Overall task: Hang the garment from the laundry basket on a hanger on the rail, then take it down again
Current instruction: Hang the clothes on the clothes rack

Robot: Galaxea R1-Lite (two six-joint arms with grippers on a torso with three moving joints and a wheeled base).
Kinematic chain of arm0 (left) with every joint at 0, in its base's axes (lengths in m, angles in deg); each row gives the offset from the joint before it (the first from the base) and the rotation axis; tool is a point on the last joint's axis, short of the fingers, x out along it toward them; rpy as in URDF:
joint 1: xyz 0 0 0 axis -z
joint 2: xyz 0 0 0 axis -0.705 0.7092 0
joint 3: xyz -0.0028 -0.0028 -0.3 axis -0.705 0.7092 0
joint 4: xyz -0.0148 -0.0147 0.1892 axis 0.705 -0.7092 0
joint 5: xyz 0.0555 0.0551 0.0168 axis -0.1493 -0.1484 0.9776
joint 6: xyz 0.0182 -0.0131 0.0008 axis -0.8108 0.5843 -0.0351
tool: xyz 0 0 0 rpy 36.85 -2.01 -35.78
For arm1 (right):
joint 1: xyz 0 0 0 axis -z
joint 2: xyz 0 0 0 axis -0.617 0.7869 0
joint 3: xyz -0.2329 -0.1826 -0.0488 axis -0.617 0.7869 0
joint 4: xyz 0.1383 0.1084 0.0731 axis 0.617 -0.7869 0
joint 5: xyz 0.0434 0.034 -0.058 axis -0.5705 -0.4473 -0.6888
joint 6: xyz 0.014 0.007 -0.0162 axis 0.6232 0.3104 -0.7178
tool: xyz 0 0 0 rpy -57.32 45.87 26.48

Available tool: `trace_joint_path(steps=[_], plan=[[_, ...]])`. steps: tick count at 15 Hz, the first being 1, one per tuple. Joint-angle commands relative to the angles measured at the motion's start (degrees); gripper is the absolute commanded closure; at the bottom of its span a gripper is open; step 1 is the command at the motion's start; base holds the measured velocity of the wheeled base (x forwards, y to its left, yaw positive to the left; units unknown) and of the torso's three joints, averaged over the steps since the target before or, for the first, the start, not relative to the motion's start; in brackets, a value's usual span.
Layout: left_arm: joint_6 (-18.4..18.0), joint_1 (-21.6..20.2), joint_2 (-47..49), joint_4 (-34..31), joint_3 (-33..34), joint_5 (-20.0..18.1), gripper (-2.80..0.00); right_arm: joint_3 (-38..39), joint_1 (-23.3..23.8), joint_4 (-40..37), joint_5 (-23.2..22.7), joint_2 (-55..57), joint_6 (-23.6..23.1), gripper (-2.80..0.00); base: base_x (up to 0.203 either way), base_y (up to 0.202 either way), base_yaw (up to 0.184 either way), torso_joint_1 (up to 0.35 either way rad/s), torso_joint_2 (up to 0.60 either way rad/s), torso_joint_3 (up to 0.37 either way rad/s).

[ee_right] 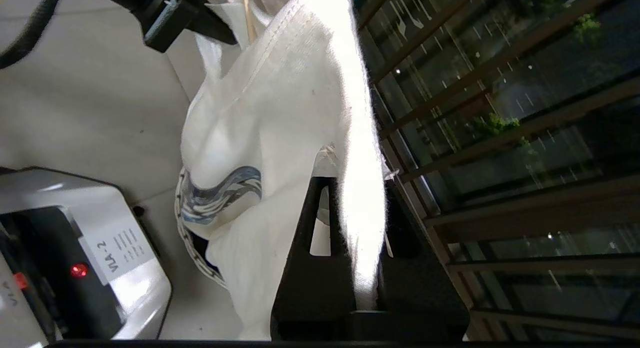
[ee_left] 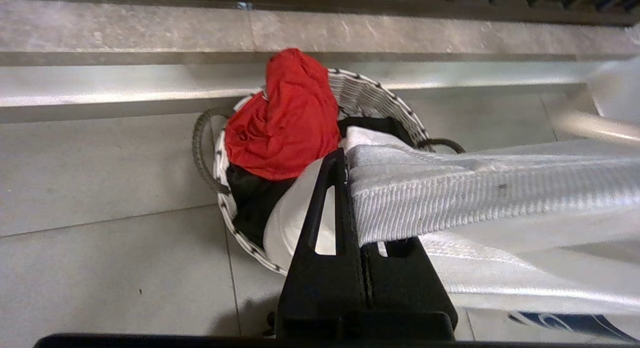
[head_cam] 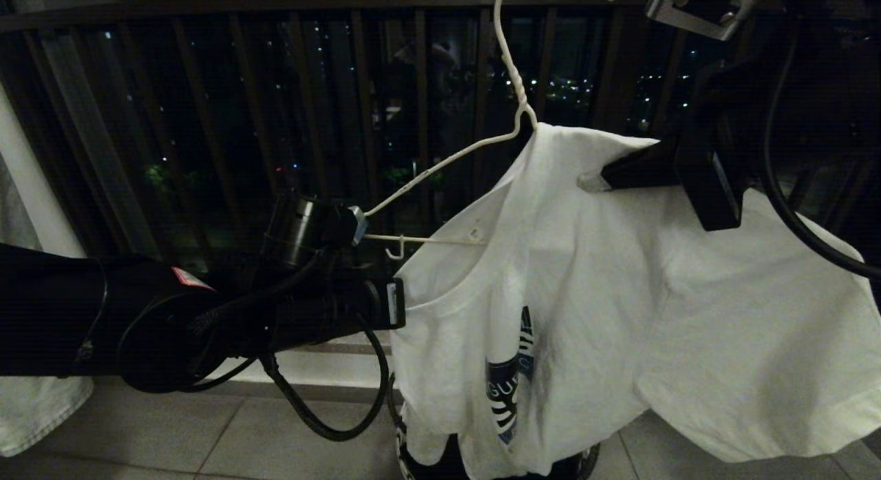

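The white T-shirt (head_cam: 619,315) hangs half-dressed on the wire hanger (head_cam: 513,87), and both arms are in on it. The left gripper (ee_left: 350,188) is clamped tight on the ribbed neckband, just below the hanger's bare arm. The right gripper (head_cam: 606,177) is pinched shut on the shoulder cloth just beside the hanger's twisted neck.

One shoulder sits over the hanger's far arm; the near arm and bottom bar poke out bare toward the left gripper. My read: the job now is to stretch that neckband out past the bare arm's tip and drop it over. Pull along the hanger's arm, not downward, or the hook could twist on whatever it hangs from, which is out of view. The right gripper should hold firm so the seated shoulder doesn't slide off.

The shirt's long axis runs downward from the hanger's neck, collar up, hem trailing into the laundry basket (ee_left: 385,103) directly beneath, printed logo (head_cam: 513,370) facing the robot. The hanger tilts, bare arm sloping down.
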State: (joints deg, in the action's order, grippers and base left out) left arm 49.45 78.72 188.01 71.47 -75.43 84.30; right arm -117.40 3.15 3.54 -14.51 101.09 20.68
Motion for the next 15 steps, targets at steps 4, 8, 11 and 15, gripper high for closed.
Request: trace_joint_path(steps=[4, 8, 11, 15], plan=[[0.0, -0.9, 2.3, 0.0, -0.1, 0.0, 0.0, -0.1, 0.1, -0.2, -0.1, -1.7, 0.3, 0.0, 0.0, 0.0, 0.0, 0.0, 0.0, 0.0], [0.0, -2.9, 2.9, 0.0, -0.9, -0.1, 0.0, 0.4, 0.1, -0.3, -0.1, -3.0, 0.3, 0.0, 0.0, 0.0, 0.0, 0.0, 0.0, 0.0], [0.0, -4.9, 2.5, 0.0, -1.8, -0.1, 0.0, 2.4, 0.2, -0.3, 0.0, -3.7, 0.2, 0.0, 0.0, 0.0, 0.0, 0.0, 0.0, 0.0], [-0.1, -5.9, 2.4, 0.0, -2.2, -0.1, 0.0, 3.1, 0.8, -0.1, -0.1, -4.0, 0.3, 0.0, 0.0, 0.0, 0.0, 0.0, 0.0, 0.0]])
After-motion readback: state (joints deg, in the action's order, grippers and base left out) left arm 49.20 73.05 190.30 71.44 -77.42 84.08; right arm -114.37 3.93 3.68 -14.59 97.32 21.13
